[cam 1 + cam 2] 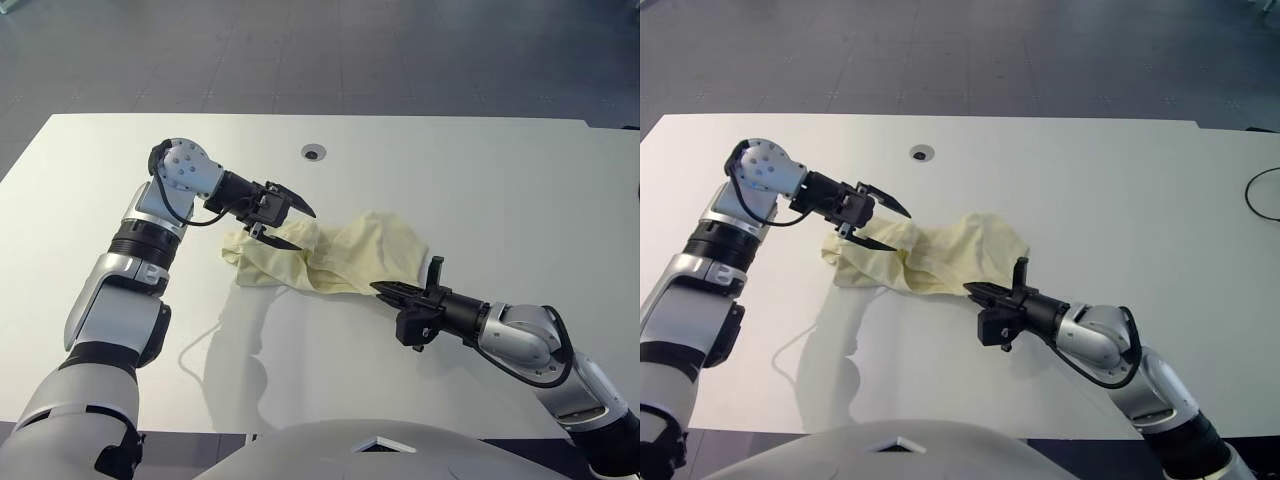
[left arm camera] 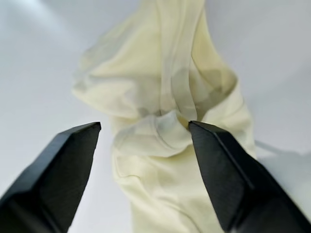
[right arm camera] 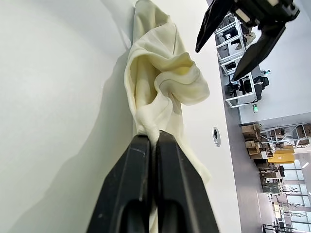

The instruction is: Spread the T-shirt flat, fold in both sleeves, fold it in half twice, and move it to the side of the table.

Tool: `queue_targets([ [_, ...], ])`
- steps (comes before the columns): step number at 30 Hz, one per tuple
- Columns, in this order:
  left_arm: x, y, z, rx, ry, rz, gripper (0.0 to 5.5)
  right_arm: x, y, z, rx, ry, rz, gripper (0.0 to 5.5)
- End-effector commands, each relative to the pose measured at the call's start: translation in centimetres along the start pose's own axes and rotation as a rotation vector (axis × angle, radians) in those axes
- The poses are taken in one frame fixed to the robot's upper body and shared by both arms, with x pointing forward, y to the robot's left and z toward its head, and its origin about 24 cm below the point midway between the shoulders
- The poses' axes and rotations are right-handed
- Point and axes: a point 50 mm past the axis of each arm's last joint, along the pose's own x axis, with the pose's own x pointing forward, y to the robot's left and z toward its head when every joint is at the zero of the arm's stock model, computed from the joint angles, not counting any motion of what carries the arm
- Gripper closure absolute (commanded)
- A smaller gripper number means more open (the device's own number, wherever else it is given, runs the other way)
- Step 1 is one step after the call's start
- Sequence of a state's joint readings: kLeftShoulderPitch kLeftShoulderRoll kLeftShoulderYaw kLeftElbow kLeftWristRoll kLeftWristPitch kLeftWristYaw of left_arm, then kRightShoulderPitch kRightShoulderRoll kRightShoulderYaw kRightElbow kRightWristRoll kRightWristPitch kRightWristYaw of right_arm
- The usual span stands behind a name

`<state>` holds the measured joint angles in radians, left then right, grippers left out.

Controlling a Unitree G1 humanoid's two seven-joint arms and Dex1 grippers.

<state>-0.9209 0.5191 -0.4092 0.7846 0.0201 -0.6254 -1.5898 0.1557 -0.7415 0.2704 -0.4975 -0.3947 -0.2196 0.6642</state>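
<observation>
Cotton-looking, pale yellow T-shirt (image 1: 350, 260) is the task's thing, but first the carrier: the white table (image 1: 500, 180) holds it approx. in the middle, well apart from every edge and corner. The shirt is not flat. It lies as one twisted, wrinkled bundle, and I cannot tell sleeves from body.

Progress, in my judgement: only step no. 1, the spreading, is in hand, and it is not yet finished. Nothing else is done. Left to do:
- spread it flat
- fold in both sleeves
- fold in half, 2x
- move it to the side of the table

The left gripper (image 1: 303, 230) hangs over the end of the bundle nearer the table's left edge, w/ fingers spread wide. A fold of cloth sits between them in the left wrist view, but nothing is clamped. I cannot tell if one finger touches the cloth.

The right gripper (image 3: 151, 138) is at the other end, on the side towards the near edge. Its fingers are pressed together and pinch a small fold of the shirt.

Count, big to small:
- table: 1
- T-shirt: 1
- grippers: 2, i.e. 1 spread and 1 pinching
- small round hole (image 1: 314, 152) in the table top, towards the far edge: 1
</observation>
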Motion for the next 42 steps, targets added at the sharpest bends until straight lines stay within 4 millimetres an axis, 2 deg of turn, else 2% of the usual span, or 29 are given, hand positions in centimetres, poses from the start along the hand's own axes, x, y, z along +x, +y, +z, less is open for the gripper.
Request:
queue_targets([
  [1,0.2,0.7,0.3,0.115,0.076,-0.115,1.32,0.2,0.2,0.2,-0.009,-0.008,0.009,5.50],
  [8,0.8,1.6,0.4,0.247,0.156,-0.172,0.19,0.5,0.6,0.7,0.013,-0.012,-0.003,5.50],
  [18,2.2,1.6,0.3,0.246,0.115,-0.149,1.81,0.8,0.6,0.8,0.026,-0.012,-0.010,5.50],
  [31,2.1,1.2,-0.2,0.252,0.147,-0.171,3.95,0.9,0.4,0.7,0.052,0.003,-0.028,5.50],
  [34,1.2,1.0,-0.3,0.248,0.137,-0.145,4.47,0.4,0.1,0.4,0.093,0.020,-0.038,5.50],
  [39,-1.7,0.0,-0.6,0.239,0.139,-0.090,5.35,-0.6,-0.8,-0.3,0.225,0.024,-0.050,5.50],
  [42,-3.3,-0.9,-0.7,0.222,0.145,-0.058,5.48,-1.1,-1.7,-0.5,0.325,-0.013,-0.056,5.50],
])
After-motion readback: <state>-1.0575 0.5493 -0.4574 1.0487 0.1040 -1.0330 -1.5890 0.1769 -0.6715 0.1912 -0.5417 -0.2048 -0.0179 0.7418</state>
